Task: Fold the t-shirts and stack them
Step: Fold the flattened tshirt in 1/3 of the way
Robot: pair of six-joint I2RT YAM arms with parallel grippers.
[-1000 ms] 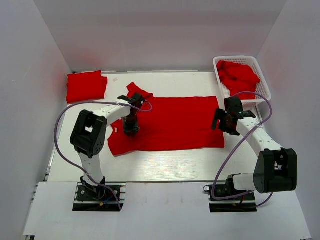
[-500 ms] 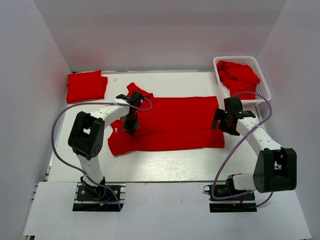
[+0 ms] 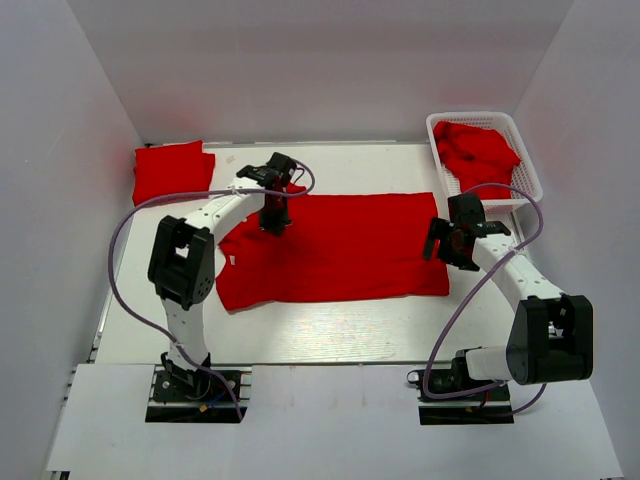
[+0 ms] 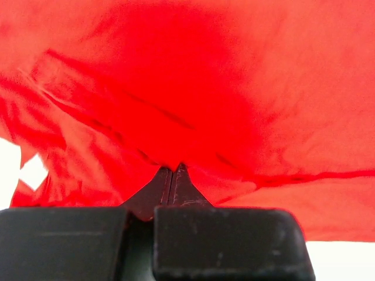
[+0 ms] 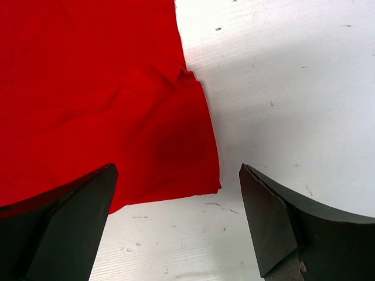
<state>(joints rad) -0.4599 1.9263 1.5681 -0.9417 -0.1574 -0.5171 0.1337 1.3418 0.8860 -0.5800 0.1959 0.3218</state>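
A white counter (image 3: 300, 330) sits boxed in by plain white walls (image 3: 320, 70). One red spread shirt (image 3: 350, 250) lies flat mid-frame. A folded shirt (image 3: 172, 172) rests at the upper left, and more shirts (image 3: 478, 150) fill a white basket (image 3: 528, 170) at the upper right. The left arm (image 3: 225, 210) has its jaws shut and empty above the spread shirt's upper-left cloth. The right arm (image 3: 505, 270) has its jaws apart over the shirt's right edge.
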